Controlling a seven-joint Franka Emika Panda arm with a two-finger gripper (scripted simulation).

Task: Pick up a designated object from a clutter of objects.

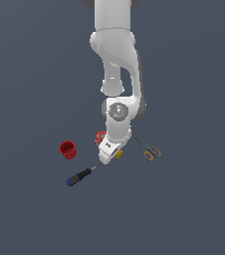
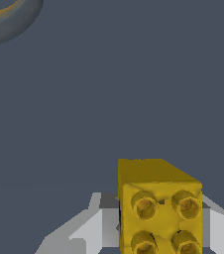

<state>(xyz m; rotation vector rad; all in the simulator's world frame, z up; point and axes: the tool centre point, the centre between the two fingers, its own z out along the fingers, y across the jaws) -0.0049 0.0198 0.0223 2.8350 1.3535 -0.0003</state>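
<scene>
The small yellow studded block sits between my two grey fingers in the wrist view, and both fingers lie against its sides. In the exterior view only a corner of the block shows past the white hand. My gripper is down at floor level in the middle of the clutter and is shut on the block. Whether the block is off the floor cannot be told.
A red cup stands to the exterior view's left. A red flat box is partly hidden behind the hand. A black-and-blue-handled screwdriver lies in front. Yellow-handled scissors lie to the right, and one handle loop shows in the wrist view.
</scene>
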